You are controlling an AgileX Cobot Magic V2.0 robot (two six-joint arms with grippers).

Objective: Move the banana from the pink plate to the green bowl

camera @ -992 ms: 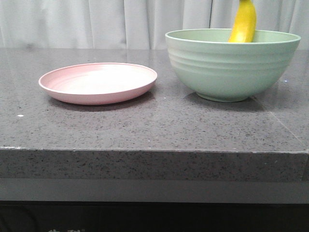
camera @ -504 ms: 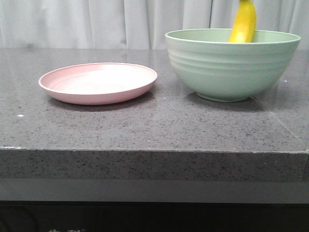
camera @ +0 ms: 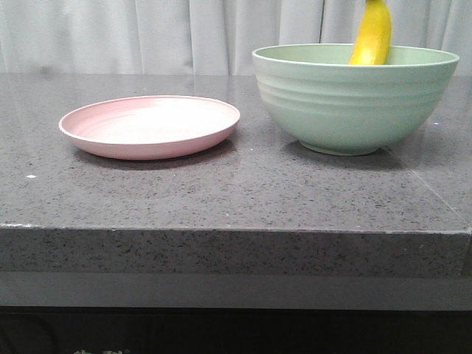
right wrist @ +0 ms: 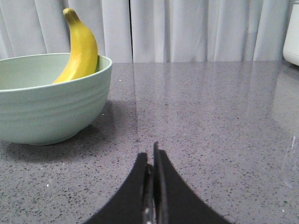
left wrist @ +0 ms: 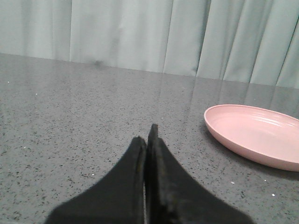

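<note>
Right hand (right wrist: 150,161) is pressed together, empty, low over the table (right wrist: 210,116); left hand (left wrist: 147,140) likewise. Banana (right wrist: 79,46) leans inside the bowl (right wrist: 46,112), plate (camera: 151,125) bare. I'd keep both clear and finish.

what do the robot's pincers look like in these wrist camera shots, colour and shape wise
Only the fingertips show. The left pincer has two matte black fingers, broad at the base and curving to narrow pointed tips, with a slightly rough surface. The right pincer looks the same: black, curved, tapering, with a thin pale strip visible along the seam between them. No cables, markings or arm links are in view, and the front camera shows neither arm.
</note>
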